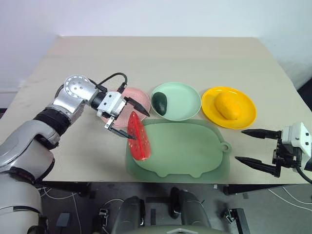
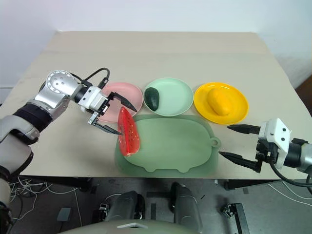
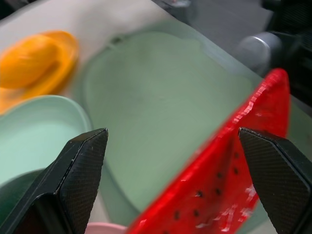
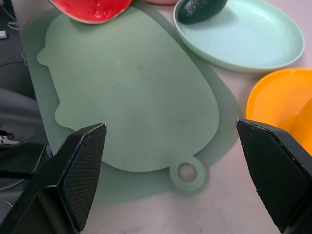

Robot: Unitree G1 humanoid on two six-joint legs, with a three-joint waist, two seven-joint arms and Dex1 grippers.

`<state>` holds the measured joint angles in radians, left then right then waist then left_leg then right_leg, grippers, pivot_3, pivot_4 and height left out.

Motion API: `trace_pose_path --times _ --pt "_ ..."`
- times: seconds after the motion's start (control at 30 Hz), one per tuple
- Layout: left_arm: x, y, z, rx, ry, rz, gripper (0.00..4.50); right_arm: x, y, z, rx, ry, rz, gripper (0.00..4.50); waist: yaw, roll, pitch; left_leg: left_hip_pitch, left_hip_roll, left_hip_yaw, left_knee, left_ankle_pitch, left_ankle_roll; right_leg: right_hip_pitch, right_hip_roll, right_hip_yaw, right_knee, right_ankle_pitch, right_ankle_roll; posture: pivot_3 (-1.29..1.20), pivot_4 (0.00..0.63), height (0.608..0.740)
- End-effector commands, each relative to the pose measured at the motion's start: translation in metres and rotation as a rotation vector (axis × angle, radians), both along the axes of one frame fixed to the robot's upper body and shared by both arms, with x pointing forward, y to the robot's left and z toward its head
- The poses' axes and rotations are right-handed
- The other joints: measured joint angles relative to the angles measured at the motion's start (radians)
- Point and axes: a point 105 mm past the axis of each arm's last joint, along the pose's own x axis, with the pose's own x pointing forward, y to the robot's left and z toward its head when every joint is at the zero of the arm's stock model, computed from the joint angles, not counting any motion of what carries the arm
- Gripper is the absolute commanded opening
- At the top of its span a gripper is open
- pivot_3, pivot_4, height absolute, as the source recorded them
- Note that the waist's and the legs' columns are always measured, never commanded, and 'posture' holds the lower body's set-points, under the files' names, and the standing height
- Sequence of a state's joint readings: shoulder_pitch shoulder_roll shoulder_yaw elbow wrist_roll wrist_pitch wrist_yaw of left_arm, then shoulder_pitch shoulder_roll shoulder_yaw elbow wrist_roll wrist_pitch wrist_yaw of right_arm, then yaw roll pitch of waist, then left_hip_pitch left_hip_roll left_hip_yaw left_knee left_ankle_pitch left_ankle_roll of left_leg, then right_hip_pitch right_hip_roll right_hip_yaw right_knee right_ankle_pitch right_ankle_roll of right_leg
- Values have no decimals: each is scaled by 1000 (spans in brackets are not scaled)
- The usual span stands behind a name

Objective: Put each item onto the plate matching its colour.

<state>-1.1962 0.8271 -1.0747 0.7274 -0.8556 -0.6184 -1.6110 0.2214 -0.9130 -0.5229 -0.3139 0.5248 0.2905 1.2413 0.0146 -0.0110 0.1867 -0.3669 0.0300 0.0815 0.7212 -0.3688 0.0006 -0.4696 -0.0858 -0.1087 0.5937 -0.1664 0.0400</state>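
Left gripper (image 1: 127, 118) and right gripper (image 1: 251, 146) both spread wide, empty

Looking like a robot test lab, a plain beige table (image 1: 161, 53) standing against a bare white wall (image 1: 146, 14), loose cables (image 1: 53, 192) trailing over the grey floor beneath, toy foods sitting on plastic plates as staged props

A beige table (image 1: 161, 63) fills most of the frame. At centre, a row of plates: pink plate (image 1: 139, 97), green plate (image 1: 183, 100) holding an avocado (image 1: 159, 103), yellow plate (image 1: 243, 117) holding a yellow fruit (image 1: 227, 105). Below lies a green mat (image 1: 190, 151) with a watermelon wedge (image 1: 139, 136) at its left edge. The left gripper (image 1: 130, 116), fingers spread, is at the wedge's top. The right gripper (image 1: 251, 146), lower right, is spread too.
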Motion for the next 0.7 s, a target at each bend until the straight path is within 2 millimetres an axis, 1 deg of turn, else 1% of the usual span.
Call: trace_pose_path --times 0.03,0.17,0.3,0.43,0.53,0.7 --pt "1 -2 4 53 -40 -37 4500 -1 2 8 1 -57 -28 4470 1 0 0 0 0 -1 0 0 0 0 0 0 0 0 0 0 150 733" --pt "4 -5 -1 136 -73 -75 4500 -5 3 5 15 -58 -64 4470 7 -1 1 -2 -1 -2 1 0 0 0 0 -1 0 0 0 0 150 733" --pt "8 -6 -18 223 -85 -101 4500 -9 10 6 45 -69 -92 4470 15 -1 1 -3 -1 -2 3 -1 1 0 0 -1 0 0 0 0 150 733" --pt "5 -13 -28 217 -75 -131 4500 -8 14 9 58 -89 -116 4470 24 -2 1 -4 0 -2 6 -1 2 0 0 -1 0 0 0 0 150 733" --pt "0 -9 -42 255 -78 -167 4500 -8 16 11 71 -94 -133 4470 26 -2 1 -5 0 -3 8 -2 3 0 0 -1 1 0 0 0 150 733" --pt "-1 -8 -51 275 -68 -176 4500 -3 18 14 90 -99 -148 4470 27 -2 1 -5 0 -3 10 -2 4 1 -1 -2 1 0 0 0 150 733"
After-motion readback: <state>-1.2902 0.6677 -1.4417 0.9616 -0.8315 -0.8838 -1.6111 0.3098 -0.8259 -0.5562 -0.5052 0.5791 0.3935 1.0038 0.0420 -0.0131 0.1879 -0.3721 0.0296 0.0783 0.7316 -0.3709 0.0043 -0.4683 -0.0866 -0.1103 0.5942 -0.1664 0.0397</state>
